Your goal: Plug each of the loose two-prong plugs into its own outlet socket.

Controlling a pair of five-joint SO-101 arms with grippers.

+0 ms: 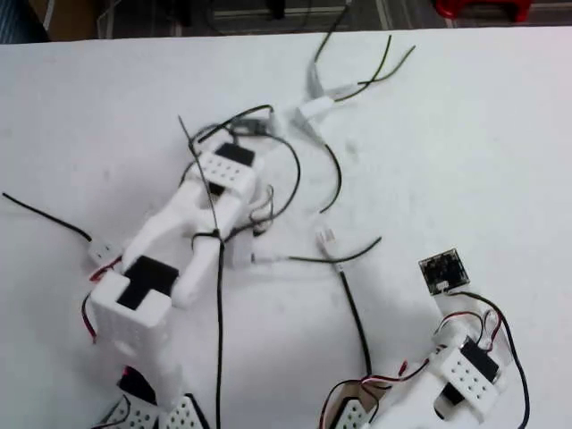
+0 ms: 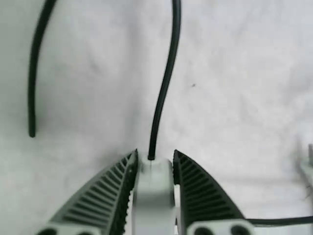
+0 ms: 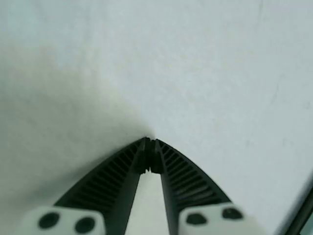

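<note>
Left pincer (image 2: 154,157) is clamped on the body of a white plug (image 2: 152,196); its thin black cable (image 2: 164,98) runs out past the tips over the table (image 2: 244,73). Right pincer (image 3: 149,142) is closed on nothing. The plug is judged light, rigid and smooth, and the cable limp: hold the body sides, not the lead. The prongs are hidden between the fingers. In the high view, white connectors (image 1: 315,100) at 12 o'clock cannot be confirmed as sockets.

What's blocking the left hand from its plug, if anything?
Nothing visible. The left hand is shut on the plug, gripping it on both sides; its black wire runs ahead over the table.
</note>
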